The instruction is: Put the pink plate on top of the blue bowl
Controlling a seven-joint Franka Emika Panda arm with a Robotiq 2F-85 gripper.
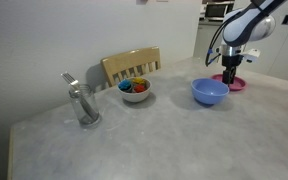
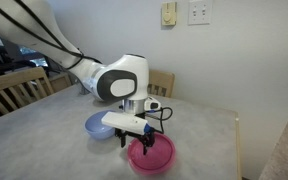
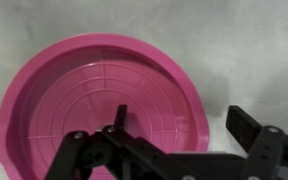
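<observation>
The pink plate (image 3: 99, 100) lies flat on the table; it shows in both exterior views (image 1: 236, 84) (image 2: 159, 152). The blue bowl (image 1: 210, 92) (image 2: 102, 124) stands next to it on the table. My gripper (image 3: 179, 125) (image 1: 231, 72) (image 2: 139, 140) is open and hangs just above the plate. In the wrist view one finger is over the inside of the plate and the other is outside its rim, so the jaws straddle the rim. Nothing is held.
A white bowl with colourful contents (image 1: 135, 90) stands near the middle of the grey table (image 1: 164, 135). A utensil holder (image 1: 82, 105) stands further along. A wooden chair (image 1: 132, 65) is behind the table. The table edge is close to the plate (image 2: 234, 150).
</observation>
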